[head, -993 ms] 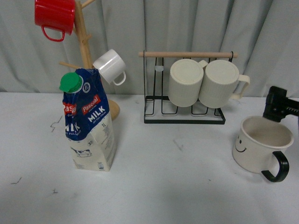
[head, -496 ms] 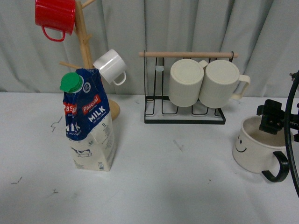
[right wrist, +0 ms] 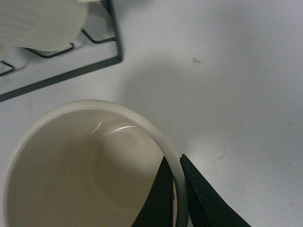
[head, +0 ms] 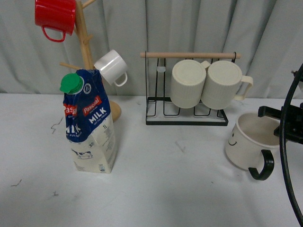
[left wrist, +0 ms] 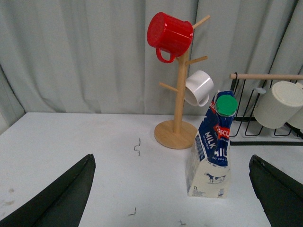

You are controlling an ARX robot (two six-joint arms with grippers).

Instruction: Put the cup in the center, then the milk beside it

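The cup (head: 244, 142), cream with a black handle and a small smiley face, sits at the right of the table, tipped slightly. My right gripper (head: 282, 124) is shut on its rim on the side away from the face. In the right wrist view the right gripper (right wrist: 177, 160) pinches the cup (right wrist: 71, 165) wall, one finger inside and one outside. The milk (head: 90, 123) carton stands upright at the left. The left wrist view shows the milk (left wrist: 212, 149) ahead of my open left gripper (left wrist: 171, 158), well apart from it.
A wooden mug tree (head: 85, 42) behind the milk carries a red mug (head: 55, 16) and a small white mug (head: 111, 67). A black wire rack (head: 187, 116) at the back holds two ribbed cream mugs (head: 208, 84). A grey curtain closes off the back.
My right gripper came down and shut on the cup's rim. The cup has since shifted left and tilted. The milk has not moved.
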